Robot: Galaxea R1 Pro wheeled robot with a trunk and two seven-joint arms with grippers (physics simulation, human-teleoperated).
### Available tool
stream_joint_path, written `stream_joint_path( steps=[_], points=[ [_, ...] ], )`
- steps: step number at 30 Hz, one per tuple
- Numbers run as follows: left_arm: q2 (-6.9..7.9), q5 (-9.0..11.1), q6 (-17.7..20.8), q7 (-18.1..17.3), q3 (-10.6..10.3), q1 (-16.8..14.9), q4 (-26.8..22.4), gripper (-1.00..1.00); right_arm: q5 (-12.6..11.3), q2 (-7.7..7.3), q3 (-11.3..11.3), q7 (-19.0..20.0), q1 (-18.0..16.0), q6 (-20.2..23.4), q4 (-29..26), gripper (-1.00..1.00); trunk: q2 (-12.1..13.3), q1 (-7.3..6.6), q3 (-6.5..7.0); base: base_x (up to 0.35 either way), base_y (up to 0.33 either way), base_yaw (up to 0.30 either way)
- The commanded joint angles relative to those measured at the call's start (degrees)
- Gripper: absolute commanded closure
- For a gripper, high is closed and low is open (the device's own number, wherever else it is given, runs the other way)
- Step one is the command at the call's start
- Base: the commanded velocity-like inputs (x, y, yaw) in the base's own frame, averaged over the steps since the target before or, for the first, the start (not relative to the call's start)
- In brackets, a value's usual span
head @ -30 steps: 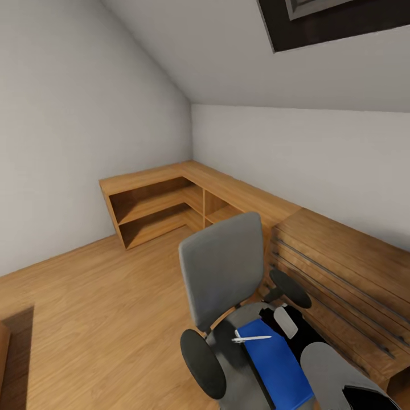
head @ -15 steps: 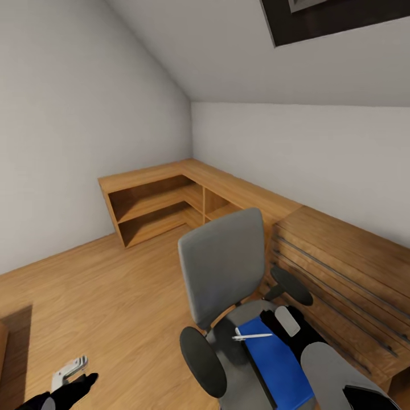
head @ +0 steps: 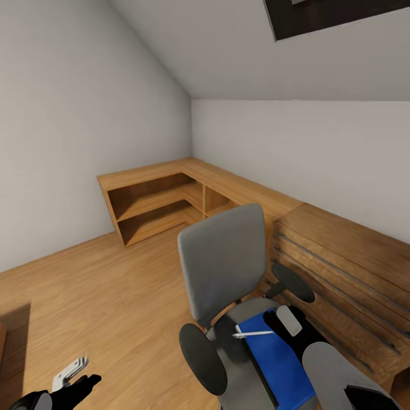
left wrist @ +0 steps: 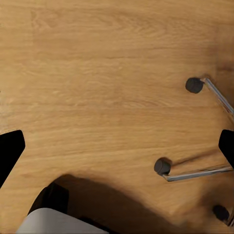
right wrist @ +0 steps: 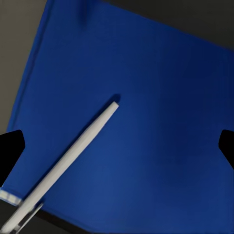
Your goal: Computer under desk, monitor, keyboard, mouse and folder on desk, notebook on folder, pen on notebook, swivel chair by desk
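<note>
Swivel chair (head: 222, 267) at lower centre of the head view, carrying a blue folder (head: 277, 360) with a white pen (head: 253, 333) laid across it.

Left gripper (head: 71, 380) low in the lower left corner of the head view, above the wood floor (head: 102, 296), fingers parted wide; in its wrist view, seen over bare floor beside the chair's metal legs and castors (left wrist: 162, 166). Right gripper (right wrist: 117, 146) poised over the folder, dark fingertips (right wrist: 10, 148) at opposite frame edges, spread wide and empty; pen lying diagonally toward the lower left of that view. Corner shelf unit (head: 171, 196) against the far walls, slatted wooden unit (head: 341, 267) just right of the chair.
</note>
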Motion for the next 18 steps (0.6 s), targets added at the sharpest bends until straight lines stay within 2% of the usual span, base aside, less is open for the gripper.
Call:
stream_joint_path(
  steps=[1,12,18],
  points=[
    [-0.06,0.12,-0.08,-0.11,0.44,-0.04,0.34,-1.0,-0.41,0.01,-0.11,-0.38,-0.01,0.14,-0.15,-1.0,-0.45,0.22,-0.24,0.0,0.0,0.0],
    [-0.15,0.14,-2.25,-0.08,0.93,-0.04,1.17,-1.0,-0.41,0.33,0.12,0.75,-0.01,0.14,-0.17,-1.0,-4.86,2.64,-2.22,0.0,0.0,0.0],
    [-0.21,0.14,-2.4,0.02,0.94,-0.04,1.22,-1.0,-0.46,0.4,0.19,2.47,-0.01,0.31,-0.1,-1.0,-4.86,2.64,-2.22,0.0,0.0,0.0]
  ],
)
